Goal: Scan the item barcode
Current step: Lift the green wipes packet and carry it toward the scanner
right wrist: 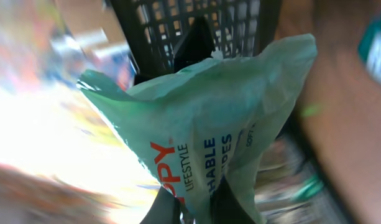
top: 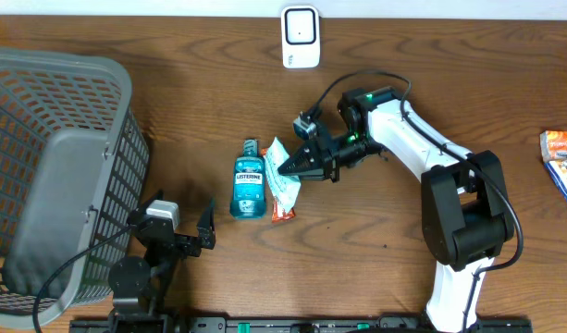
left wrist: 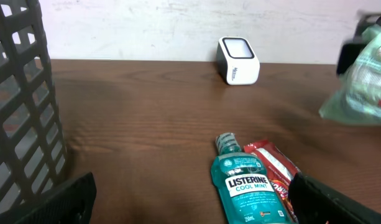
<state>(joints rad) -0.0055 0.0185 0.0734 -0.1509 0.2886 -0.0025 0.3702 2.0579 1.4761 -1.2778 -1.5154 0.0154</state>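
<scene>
Brown wood-grain table (top: 172, 83) fills the overhead view, with a pale wall along its far edge. At that far edge stands a white barcode scanner (top: 301, 37), upright, its window facing up.

The right gripper (top: 297, 165) reaches towards the middle of the table, its jaws pinched together on a pale green plastic pouch (top: 281, 159). In the right wrist view the pouch (right wrist: 209, 137) hangs crumpled in front of the camera, blue and red print on its face, and the dark fingers (right wrist: 168, 208) clamp its lower edge. The pouch sits above the table, well apart from the scanner (left wrist: 238, 60).

Just below the pouch lie a blue Listerine mouthwash bottle (top: 248, 185), on its side with the cap pointing away, and a red snack packet (top: 283, 199) touching its right flank.

The left gripper (top: 183, 229) rests near the front edge, jaws spread wide and holding nothing, beside a grey plastic lattice basket (top: 52, 176). Two small orange-and-white packets (top: 560, 157) lie at the far right edge.
</scene>
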